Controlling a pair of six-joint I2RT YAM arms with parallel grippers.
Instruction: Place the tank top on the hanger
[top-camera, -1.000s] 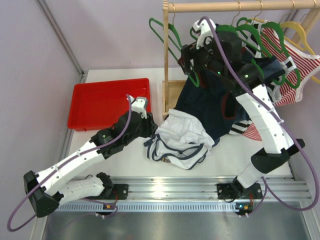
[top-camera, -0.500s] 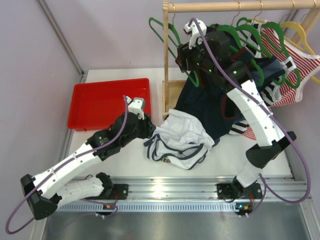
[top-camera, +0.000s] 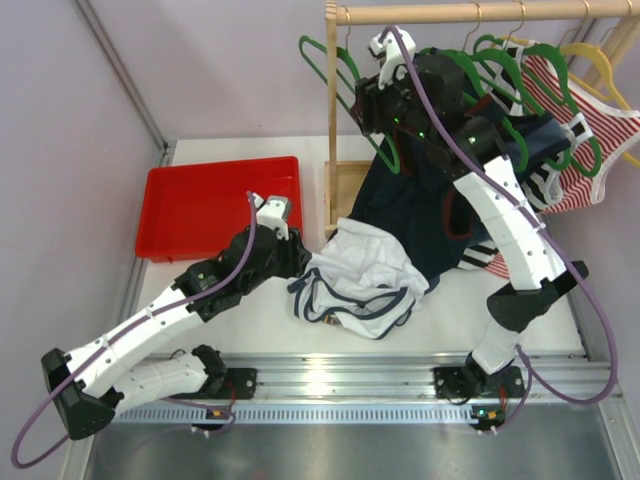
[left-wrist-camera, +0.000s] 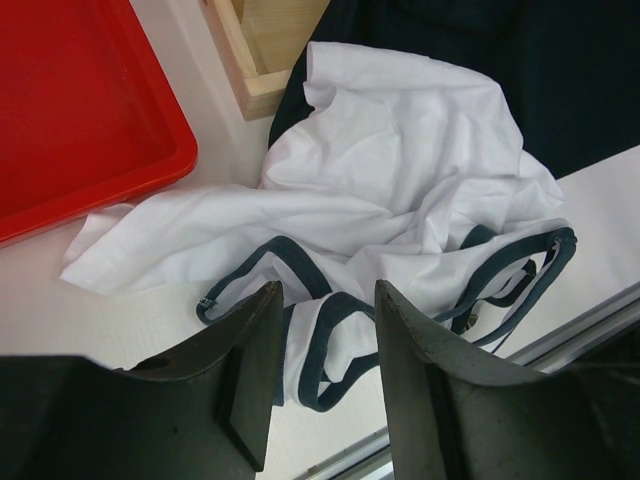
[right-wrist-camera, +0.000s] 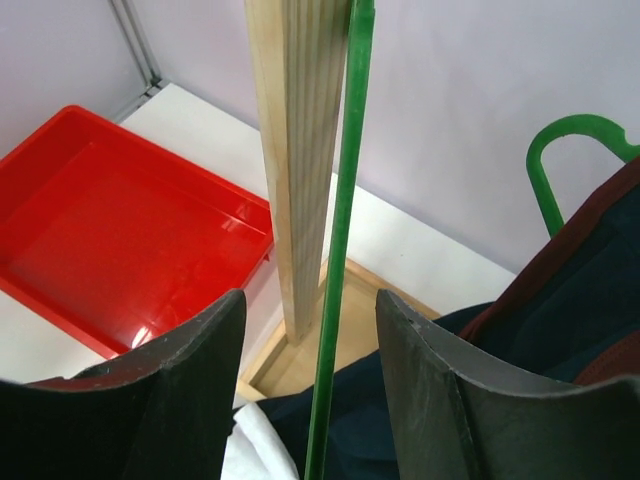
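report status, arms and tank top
Left end effector open, above tank top crumpled on table. Right end effector open, straddling hanger, not gripped. Wooden post close behind.

A red tray (top-camera: 215, 205) sits at the desk's (top-camera: 450, 310) far left, beside the wooden rack (top-camera: 331, 100). A dark navy top (top-camera: 410, 215) hangs from the rack's rail. To its right hang a red-and-white striped top (top-camera: 590, 135) and a yellow hanger (top-camera: 598, 55).

We log: white tank top (top-camera: 362, 268) mid-table | red plastic tray (top-camera: 190, 212) left of it | wooden rack (top-camera: 450, 12) behind | thin green hanger (right-wrist-camera: 338, 250) on its rail
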